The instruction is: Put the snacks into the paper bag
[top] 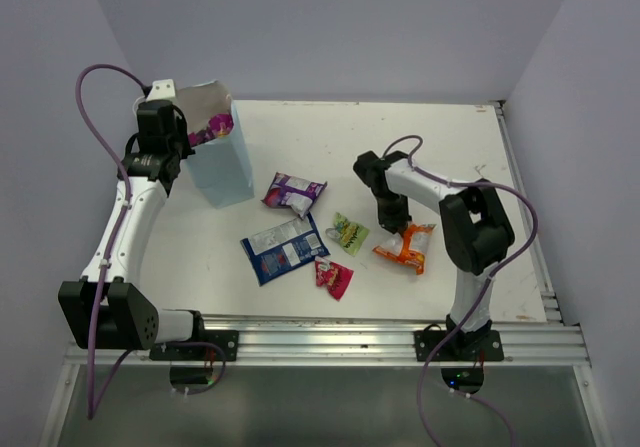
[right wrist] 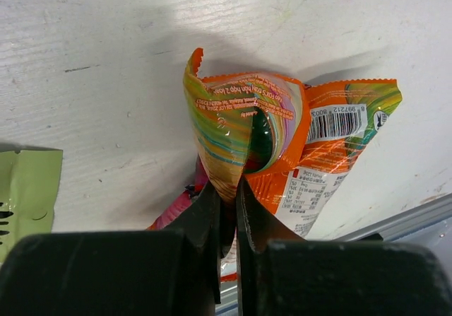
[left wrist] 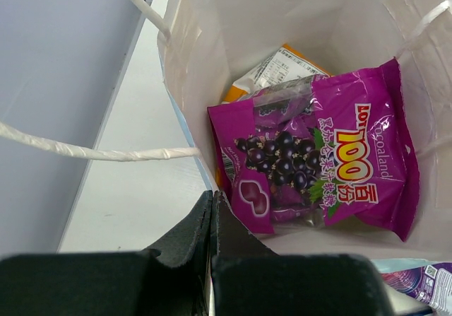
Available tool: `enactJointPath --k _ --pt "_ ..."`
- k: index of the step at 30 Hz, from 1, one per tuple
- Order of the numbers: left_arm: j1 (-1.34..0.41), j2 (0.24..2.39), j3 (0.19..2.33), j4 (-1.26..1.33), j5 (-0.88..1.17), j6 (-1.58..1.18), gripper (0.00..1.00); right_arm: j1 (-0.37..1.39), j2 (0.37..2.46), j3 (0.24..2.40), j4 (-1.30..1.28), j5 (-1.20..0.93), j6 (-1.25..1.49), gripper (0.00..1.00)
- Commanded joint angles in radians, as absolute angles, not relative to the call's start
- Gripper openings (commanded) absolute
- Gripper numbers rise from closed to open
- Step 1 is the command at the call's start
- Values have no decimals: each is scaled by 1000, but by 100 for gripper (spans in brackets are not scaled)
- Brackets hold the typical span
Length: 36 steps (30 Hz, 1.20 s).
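Note:
The paper bag [top: 222, 162] stands upright at the back left. My left gripper [top: 185, 137] is shut on its near rim; in the left wrist view the gripper [left wrist: 213, 199] pinches the bag wall [left wrist: 233, 19]. Inside lie a purple packet [left wrist: 325, 160] and a large orange packet [left wrist: 282, 65] under it. My right gripper [top: 395, 229] is shut on a folded edge of the orange-and-white packet [top: 408, 247], which rests on the table; the right wrist view shows the gripper [right wrist: 234, 189] and the packet [right wrist: 282, 132]. A second purple packet [top: 293, 193], blue-and-white packet [top: 285, 248], green-yellow packet [top: 349, 233] and red packet [top: 333, 277] lie mid-table.
The white table [top: 450, 147] ends in a metal rail [top: 380, 332] at the near edge, close in front of the orange-and-white packet. The green-yellow packet [right wrist: 21, 189] lies just left of my right gripper. Purple walls enclose the back and sides.

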<state>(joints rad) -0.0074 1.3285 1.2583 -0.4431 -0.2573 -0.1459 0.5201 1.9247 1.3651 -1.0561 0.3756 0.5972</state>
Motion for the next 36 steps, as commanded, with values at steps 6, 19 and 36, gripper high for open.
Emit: enactJointPath --k 6,19,36 --pt "0 1312 1249 -431 -241 -144 0 557 1951 1923 -1017 339 473 0" --pt "-2 1302 1262 -431 -183 -164 0 647 2373 2581 -33 -256 891 0" --pt "-15 1305 1247 -425 -153 -179 0 787 2396 2708 198 -163 845 0"
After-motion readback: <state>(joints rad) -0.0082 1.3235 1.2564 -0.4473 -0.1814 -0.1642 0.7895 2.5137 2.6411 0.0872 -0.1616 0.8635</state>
